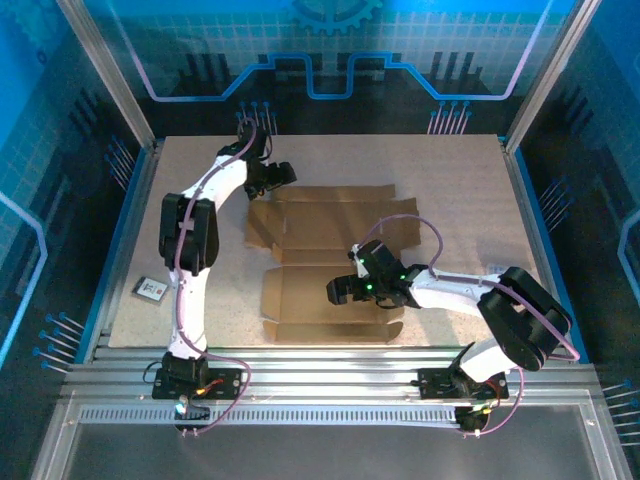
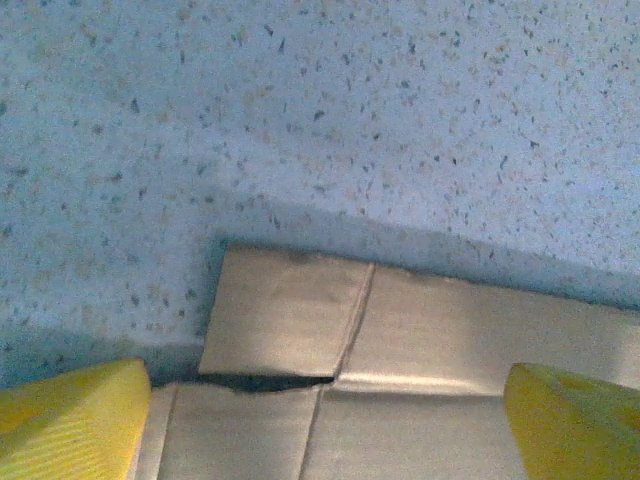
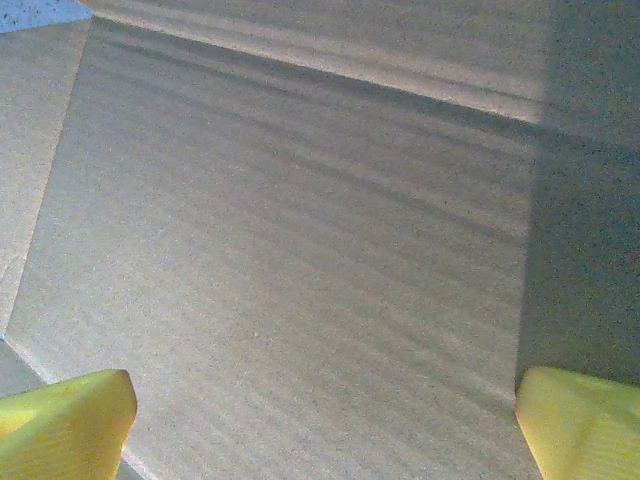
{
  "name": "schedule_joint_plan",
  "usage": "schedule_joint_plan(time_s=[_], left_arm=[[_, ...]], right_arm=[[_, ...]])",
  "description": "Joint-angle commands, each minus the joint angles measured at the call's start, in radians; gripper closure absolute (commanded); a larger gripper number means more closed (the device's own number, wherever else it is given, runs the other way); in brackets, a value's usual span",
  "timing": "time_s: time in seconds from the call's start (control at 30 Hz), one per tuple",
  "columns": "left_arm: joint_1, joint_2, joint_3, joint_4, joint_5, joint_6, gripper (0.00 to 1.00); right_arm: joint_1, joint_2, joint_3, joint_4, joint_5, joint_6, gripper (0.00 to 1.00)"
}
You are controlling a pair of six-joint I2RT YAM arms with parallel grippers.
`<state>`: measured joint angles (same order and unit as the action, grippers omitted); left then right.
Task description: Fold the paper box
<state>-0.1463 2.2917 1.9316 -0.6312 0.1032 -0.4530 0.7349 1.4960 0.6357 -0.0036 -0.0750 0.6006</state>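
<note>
Paper box (image 1: 330,250): flat brown cardboard sheet, unfolded, lying mid-table (image 1: 450,180), flaps spread, creases visible. Left gripper (image 1: 272,178) at box's far left corner, jaws spread wide, nothing held. Left wrist view: corner flap (image 2: 285,310) just ahead of yellow fingers (image 2: 70,425). Right gripper (image 1: 340,292) over near panel, jaws wide, released, fingers (image 3: 65,425) above bare cardboard. Small card (image 1: 150,289) near table's left edge, well apart from box.

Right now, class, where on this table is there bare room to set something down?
Bare table lies beyond the paper box along the far edge, and right of it to the rail. The left strip is free but for a small dark card. Crowded: the middle, left hand at the box's far-left corner, right hand over its near panel.
</note>
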Motion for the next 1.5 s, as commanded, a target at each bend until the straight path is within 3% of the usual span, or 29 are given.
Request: schedule_joint_plan(time_s=[0.0,0.13,0.4,0.67,1.17,1.47], left_arm=[[0.008,0.047,0.076,-0.033,0.036,0.042,0.05],[0.013,0.092,0.135,-0.060,0.043,0.073,0.01],[0.018,0.148,0.193,-0.086,0.090,0.089,0.01],[0.017,0.171,0.218,-0.109,0.041,0.092,0.01],[0.017,0.201,0.260,-0.140,0.065,0.118,0.01],[0.018,0.142,0.253,-0.095,0.215,0.124,0.07]], right_arm=[[0.027,0.059,-0.036,-0.116,-0.019,0.018,0.00],[0.029,0.072,-0.028,-0.116,-0.022,0.016,0.00],[0.033,0.086,-0.007,-0.129,-0.023,0.006,0.00],[0.040,0.089,-0.011,-0.125,-0.018,0.013,0.00],[0.049,0.092,-0.010,-0.128,-0.011,0.015,0.00],[0.053,0.107,-0.014,-0.123,-0.011,0.016,0.00]])
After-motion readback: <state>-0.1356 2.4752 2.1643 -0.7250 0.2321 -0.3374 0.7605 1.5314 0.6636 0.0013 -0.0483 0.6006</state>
